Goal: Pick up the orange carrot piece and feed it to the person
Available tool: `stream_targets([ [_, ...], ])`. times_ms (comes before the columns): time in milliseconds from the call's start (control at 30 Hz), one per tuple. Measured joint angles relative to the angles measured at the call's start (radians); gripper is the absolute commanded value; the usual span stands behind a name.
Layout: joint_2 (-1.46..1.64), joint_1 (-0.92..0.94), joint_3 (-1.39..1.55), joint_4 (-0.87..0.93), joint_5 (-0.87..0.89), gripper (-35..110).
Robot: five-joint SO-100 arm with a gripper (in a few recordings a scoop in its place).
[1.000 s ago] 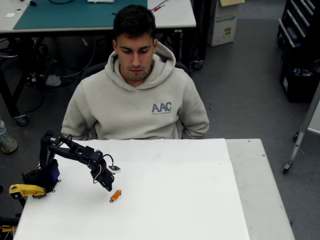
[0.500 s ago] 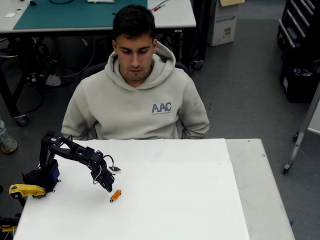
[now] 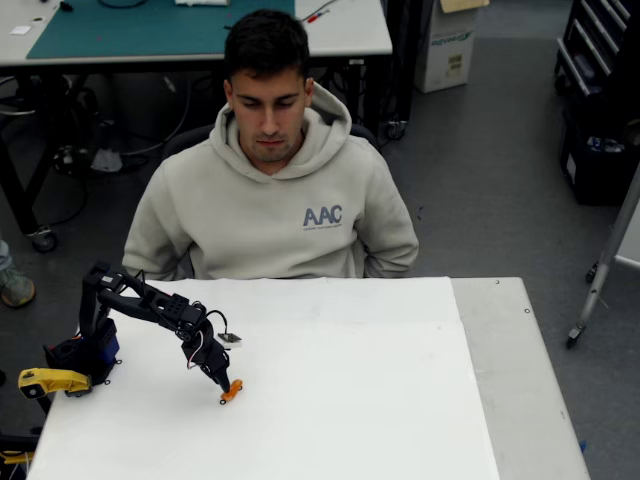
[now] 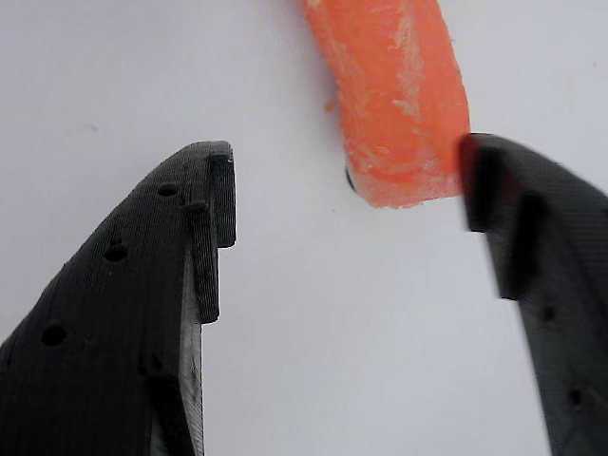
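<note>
The orange carrot piece lies on the white table, left of centre. My black gripper is down at its upper-left end. In the wrist view the carrot piece fills the top, its cut end just inside the right fingertip. The left fingertip stands well apart from it, so my gripper is open with white table between the jaws. The person, in a beige hoodie lettered "AAC", sits behind the table's far edge, looking down.
The arm's base with its yellow clamp sits at the table's left edge. A grey strip forms the table's right side. A green-topped desk stands behind the person.
My gripper has moved only slightly, reaching the carrot piece's end. The carrot piece and the person have not moved.
</note>
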Motion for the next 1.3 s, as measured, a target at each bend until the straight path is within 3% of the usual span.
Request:
stream_targets([
  [1300, -0.002, -0.015, 0.000, 0.000, 0.000, 23],
])
